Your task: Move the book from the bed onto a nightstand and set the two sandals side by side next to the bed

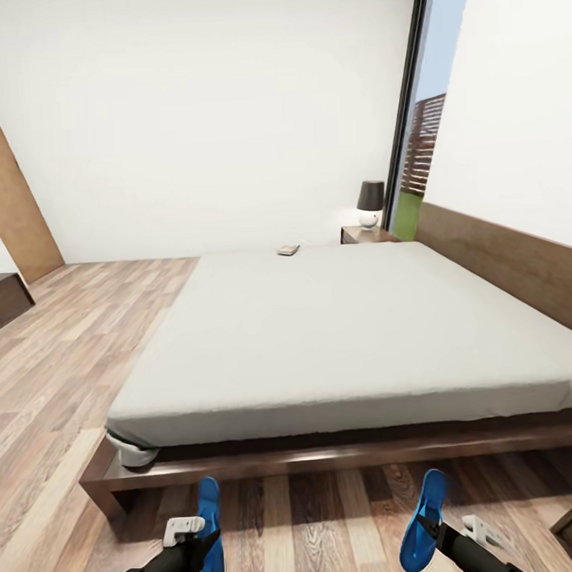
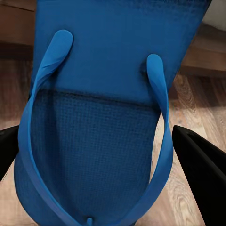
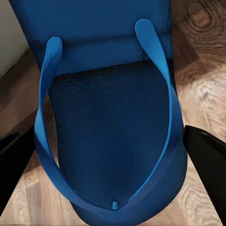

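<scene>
Head view: sandal step in hand. Left gripper (image 1: 198, 543) clamped on one sandal (image 1: 211, 519), right gripper (image 1: 439, 535) on other sandal (image 1: 424, 520) (lower frame, before bed (image 1: 345, 333)). Next: lower side by side. Book (image 1: 288, 250) on mattress, upper centre.

No writing, label, brand or number can be read. The book (image 1: 288, 250) on the bed (image 1: 345, 333) is too small and far off to make out its cover.

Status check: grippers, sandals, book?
Left gripper shut on left sandal; right gripper shut on right sandal. Sandals wide apart, by bed. Book on far mattress edge. Nothing in the way.
</scene>
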`<state>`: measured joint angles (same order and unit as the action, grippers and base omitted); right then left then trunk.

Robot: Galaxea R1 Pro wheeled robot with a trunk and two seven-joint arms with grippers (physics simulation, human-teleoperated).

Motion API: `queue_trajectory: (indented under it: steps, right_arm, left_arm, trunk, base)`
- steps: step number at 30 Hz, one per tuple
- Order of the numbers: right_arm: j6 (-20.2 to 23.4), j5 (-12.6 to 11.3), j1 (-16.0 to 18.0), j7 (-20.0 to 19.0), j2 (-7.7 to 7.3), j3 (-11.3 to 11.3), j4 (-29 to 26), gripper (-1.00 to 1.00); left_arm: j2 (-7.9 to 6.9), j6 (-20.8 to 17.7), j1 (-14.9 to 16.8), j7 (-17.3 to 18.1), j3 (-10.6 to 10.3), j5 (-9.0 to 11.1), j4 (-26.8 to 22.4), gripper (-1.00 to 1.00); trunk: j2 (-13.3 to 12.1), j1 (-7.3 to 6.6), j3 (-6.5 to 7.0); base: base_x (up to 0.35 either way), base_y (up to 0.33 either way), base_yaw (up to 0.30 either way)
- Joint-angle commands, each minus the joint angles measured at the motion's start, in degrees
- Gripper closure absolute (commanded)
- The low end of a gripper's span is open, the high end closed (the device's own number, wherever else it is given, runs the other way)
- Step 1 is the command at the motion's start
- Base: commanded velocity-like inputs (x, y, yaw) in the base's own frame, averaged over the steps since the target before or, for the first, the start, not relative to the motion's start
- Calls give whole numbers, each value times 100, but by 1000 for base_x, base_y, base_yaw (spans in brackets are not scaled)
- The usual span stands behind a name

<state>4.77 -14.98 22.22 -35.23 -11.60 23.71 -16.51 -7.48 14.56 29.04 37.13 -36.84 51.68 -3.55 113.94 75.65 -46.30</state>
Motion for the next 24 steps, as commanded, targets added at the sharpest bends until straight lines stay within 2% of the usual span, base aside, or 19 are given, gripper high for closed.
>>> queue_trajectory:
  steps: [1,10,24]
  right_arm:
    - [51,-57,2,-28,-2,20,-2,100]
    - [51,-58,2,-28,-1,20,-2,100]
    - [51,-74,2,-48,-8,27,-2,100]
  left_arm:
    - [-1,38,5,5,-42,27,4,100]
    - [-3,37,5,5,-42,27,4,100]
    - [-5,38,5,5,-42,27,4,100]
  trunk:
    - [2,-1,-5]
    - [2,-1,-5]
    - [2,-1,-5]
  base:
    - [0,0,294]
    - [0,0,270]
    - [0,0,17]
